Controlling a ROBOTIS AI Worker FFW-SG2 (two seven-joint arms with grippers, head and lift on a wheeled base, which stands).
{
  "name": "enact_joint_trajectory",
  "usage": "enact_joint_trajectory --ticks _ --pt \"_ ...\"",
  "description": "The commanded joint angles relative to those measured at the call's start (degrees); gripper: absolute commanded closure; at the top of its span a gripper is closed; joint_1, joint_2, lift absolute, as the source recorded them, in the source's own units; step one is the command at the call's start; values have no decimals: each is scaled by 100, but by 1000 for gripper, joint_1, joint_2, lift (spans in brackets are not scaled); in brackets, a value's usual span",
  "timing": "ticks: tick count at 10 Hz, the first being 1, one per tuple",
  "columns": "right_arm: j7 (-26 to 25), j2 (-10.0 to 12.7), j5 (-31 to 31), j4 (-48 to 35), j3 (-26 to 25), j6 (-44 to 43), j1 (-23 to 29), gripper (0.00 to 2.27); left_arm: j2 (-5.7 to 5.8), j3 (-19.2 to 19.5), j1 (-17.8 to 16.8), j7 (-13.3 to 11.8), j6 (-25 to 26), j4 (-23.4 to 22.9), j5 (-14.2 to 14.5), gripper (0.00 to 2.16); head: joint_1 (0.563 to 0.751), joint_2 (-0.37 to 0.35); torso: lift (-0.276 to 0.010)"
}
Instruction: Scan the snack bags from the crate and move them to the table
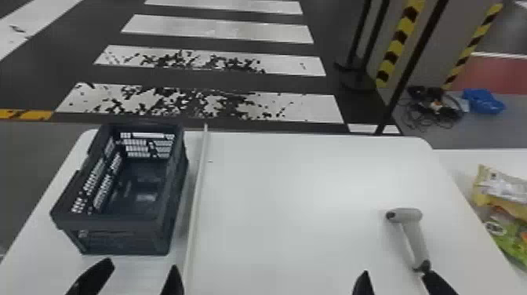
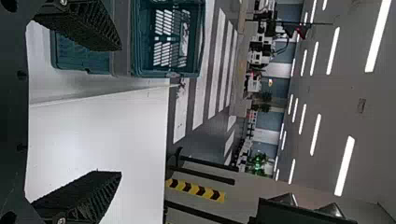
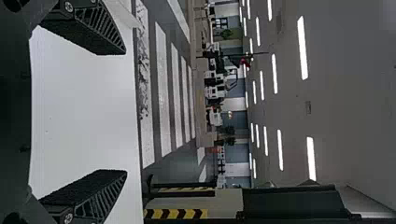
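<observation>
1 yellow snack bag (image 1: 484,196) and what looks like 1 green snack bag (image 1: 509,241) lie together on the side table (image 1: 460,157), cut off by the head view's right edge. The crate (image 1: 113,223) stands upright on the main table (image 1: 294,196), left of the thin white strip (image 1: 199,172), its floor bare as far as the head view reaches inside. So 0 bags seem left to take out, and the job looks finished or nearly so. Whether each bag was scanned, I cannot tell. The handheld scanner (image 1: 412,237) rests on the main table, its handle end right by 1 finger of the right gripper (image 1: 395,273); contact is unclear. Both the right gripper and the left gripper (image 1: 143,263) have their jaws parted, with 0 items between them.
</observation>
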Motion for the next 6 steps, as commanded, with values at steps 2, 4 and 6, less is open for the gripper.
enact_joint_trajectory --ticks 2,4,6 --pt "-56 0 27 48 0 -104 -2 83 0 25 8 17 18 26 0 39 695 -84 -95" --pt "-214 0 80 57 9 -140 7 83 0 33 16 26 18 26 0 39 695 -84 -95" --pt "-310 0 106 57 18 -263 51 83 0 33 16 87 18 34 -53 39 695 -95 -95"
